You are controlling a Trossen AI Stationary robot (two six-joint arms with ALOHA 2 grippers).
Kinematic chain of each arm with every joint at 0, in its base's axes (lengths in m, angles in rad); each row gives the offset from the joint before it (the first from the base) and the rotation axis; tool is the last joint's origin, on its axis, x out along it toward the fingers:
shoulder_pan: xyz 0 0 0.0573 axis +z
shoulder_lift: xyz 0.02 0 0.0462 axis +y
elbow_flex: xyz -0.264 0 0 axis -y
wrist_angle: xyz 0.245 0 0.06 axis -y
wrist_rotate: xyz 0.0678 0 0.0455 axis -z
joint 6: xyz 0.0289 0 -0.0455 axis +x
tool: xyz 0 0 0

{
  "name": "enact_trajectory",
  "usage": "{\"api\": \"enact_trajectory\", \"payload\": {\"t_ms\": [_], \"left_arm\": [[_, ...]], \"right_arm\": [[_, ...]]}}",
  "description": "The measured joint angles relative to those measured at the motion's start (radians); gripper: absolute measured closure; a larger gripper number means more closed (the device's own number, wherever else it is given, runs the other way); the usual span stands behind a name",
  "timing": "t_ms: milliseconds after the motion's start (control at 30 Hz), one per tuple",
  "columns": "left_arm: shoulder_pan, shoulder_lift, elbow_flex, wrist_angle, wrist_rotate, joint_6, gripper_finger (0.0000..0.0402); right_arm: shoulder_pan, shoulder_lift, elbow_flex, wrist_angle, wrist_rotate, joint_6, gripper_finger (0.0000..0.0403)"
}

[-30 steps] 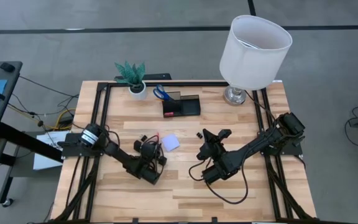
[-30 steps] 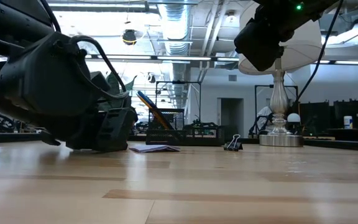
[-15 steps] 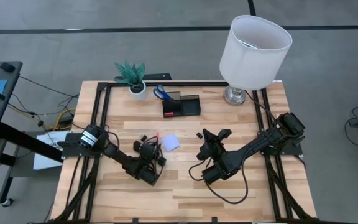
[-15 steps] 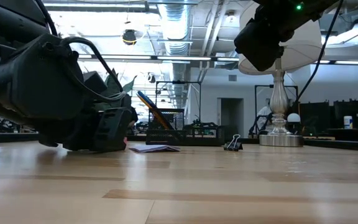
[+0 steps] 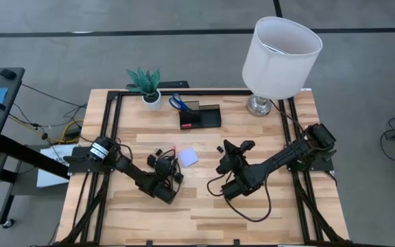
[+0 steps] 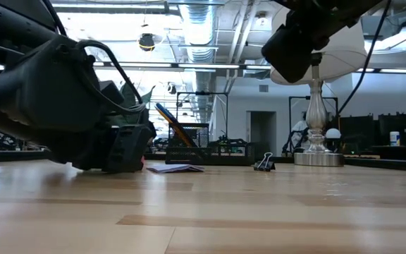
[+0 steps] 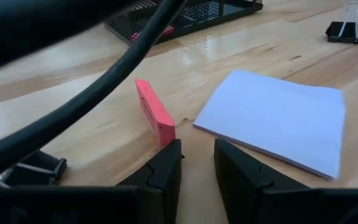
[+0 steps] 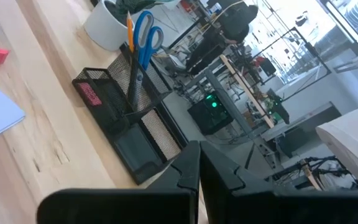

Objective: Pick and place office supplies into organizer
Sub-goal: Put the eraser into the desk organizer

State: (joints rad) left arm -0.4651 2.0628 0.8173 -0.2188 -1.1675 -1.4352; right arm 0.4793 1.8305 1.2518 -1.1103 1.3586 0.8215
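Here we are looking down on a pale wooden table (image 5: pixel 204 206), taking the small black mesh organizer (image 5: pixel 199 117) at its far edge as our landmark. The blue-handled scissors (image 5: pixel 177 103) are standing upright in the organizer's taller compartment, beside an orange pencil (image 8: pixel 130 25). Well in front of the organizer, the left gripper (image 7: pixel 196 163) is hovering low over the tabletop with its fingers slightly parted and holding nothing; we are seeing the small pink-red eraser block (image 7: pixel 154 111) lying just beyond its fingertips, apparently apart from them. The pale square note pad (image 5: pixel 188 157) is lying flat just beside that eraser, nearer the organizer's front. A small black binder clip (image 5: pixel 221 148) is resting in front of the organizer, toward the white-shaded lamp (image 5: pixel 280 48). The right gripper (image 8: pixel 197 163) is hanging above the table in front of the organizer with its fingers pressed together, empty.
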Motion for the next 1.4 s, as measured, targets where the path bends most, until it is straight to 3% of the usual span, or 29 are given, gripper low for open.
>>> {"api": "enact_trajectory", "payload": {"t_ms": [433,733,1067,1400], "left_arm": [[0.04,0.0,0.0,-0.01,-0.01,0.033,0.0313],[-0.059,0.003,0.009,-0.021,-0.033,-0.018,0.0313],[-0.07,0.003,0.11,-0.235,-0.049,0.086,0.0313],[-0.038,0.002,0.108,-0.27,0.019,-0.01,0.0312]], "right_arm": [[-0.006,0.0,0.0,0.004,-0.002,0.0,0.0401],[-0.006,0.0,0.0,0.004,-0.002,0.0,0.0401],[-0.006,0.003,0.0,0.004,0.001,0.0,0.0401],[-0.011,0.006,-0.047,0.021,-0.018,0.0,0.0401]]}}
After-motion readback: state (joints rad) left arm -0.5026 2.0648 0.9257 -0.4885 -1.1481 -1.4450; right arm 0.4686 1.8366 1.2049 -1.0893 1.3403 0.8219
